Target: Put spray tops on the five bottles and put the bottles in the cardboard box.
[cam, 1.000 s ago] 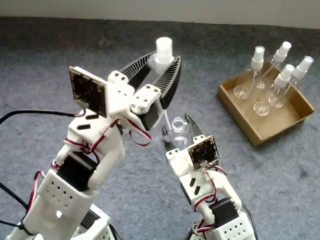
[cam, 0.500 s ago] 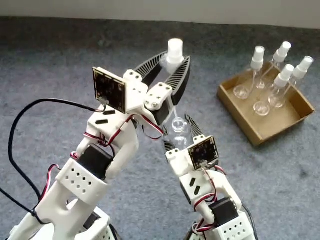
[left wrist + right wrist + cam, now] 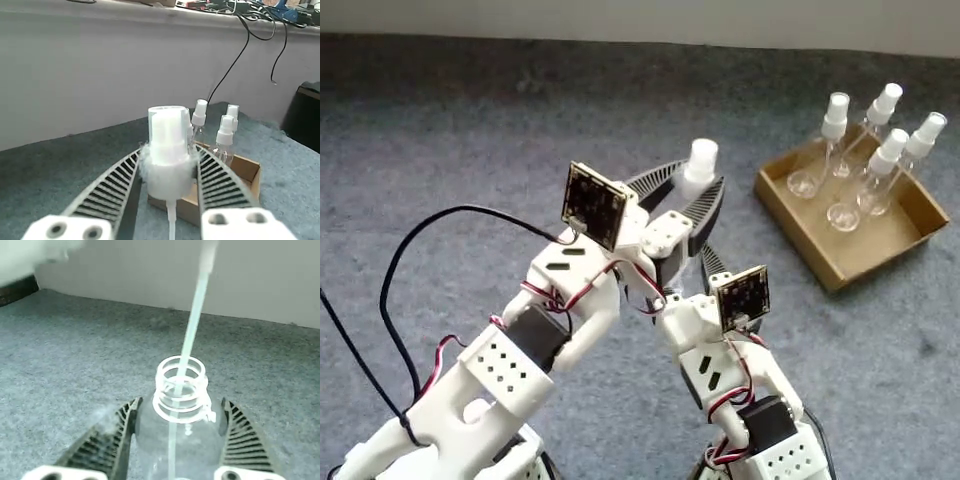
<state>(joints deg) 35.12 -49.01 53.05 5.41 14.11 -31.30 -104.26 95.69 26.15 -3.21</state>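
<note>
The grey desk [image 3: 440,130] carries one cardboard box [image 3: 798,222] at its right edge, with four capped bottles [image 3: 835,125] inside. Over the desk's middle, the right gripper [image 3: 179,410] clamps the fifth bottle [image 3: 180,390]. The left gripper [image 3: 170,150] pinches the one spray top [image 3: 167,140], whose tube [image 3: 192,335] is already inside the bottle's neck. The last capping is in hand, and the next move probably calls for a straight descent and then seating the top.

Cut off at edge: bottle [image 3: 196,440] base (spray top [image 3: 168,150] tube too).
</note>
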